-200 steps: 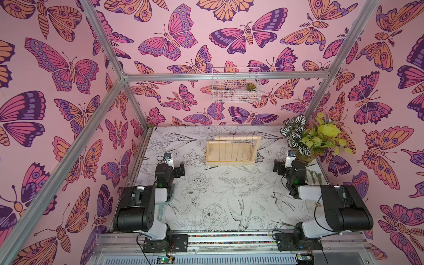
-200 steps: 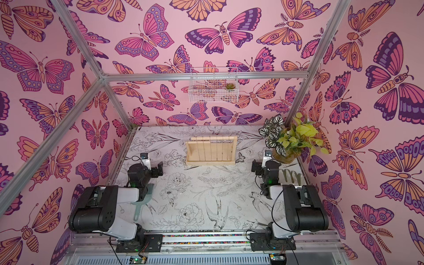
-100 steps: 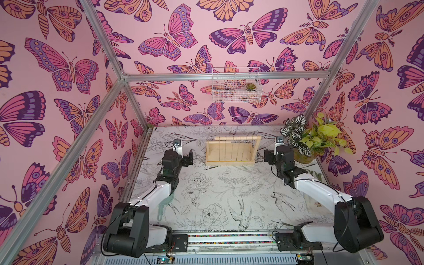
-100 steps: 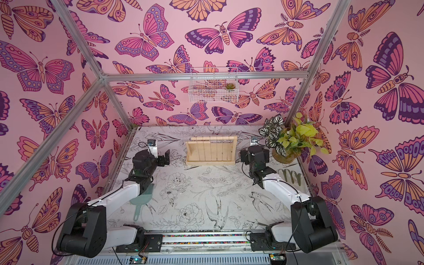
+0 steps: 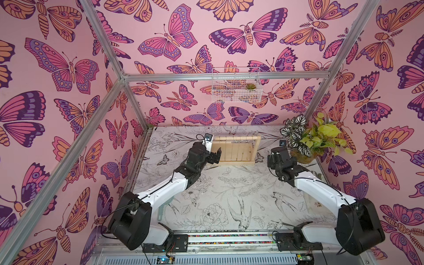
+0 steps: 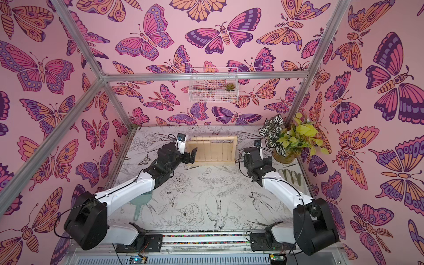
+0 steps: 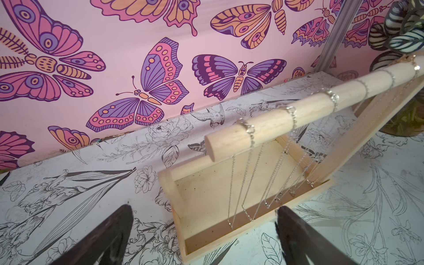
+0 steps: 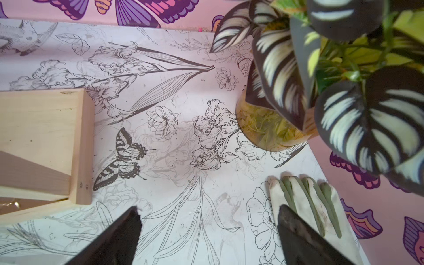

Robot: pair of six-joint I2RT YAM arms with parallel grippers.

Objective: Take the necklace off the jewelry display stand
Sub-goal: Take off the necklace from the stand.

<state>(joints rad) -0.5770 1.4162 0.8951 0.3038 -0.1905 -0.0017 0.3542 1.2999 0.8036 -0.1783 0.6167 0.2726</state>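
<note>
Pale, unpainted wood makes up the jewelry display stand (image 5: 243, 158): a flat base board, one slab upright and a round dowel crossbar (image 7: 270, 121). Fine silver chains (image 7: 333, 97) are looped over it and hang thin and slack. The necklace (image 7: 250, 137) nearest the dowel's free end is still on the bar.

A second ago both arms sat folded, the left gripper short of the stand. Now the left gripper (image 7: 204, 207) has come up to the stand's left end, jaws spread wide and empty, facing that end chain. The right gripper (image 8: 209, 207), also wide and empty, hovers just off the stand's right end, between it and the potted plant (image 8: 270, 128). I'd judge the reach nearly done, with no lifting begun.
</note>
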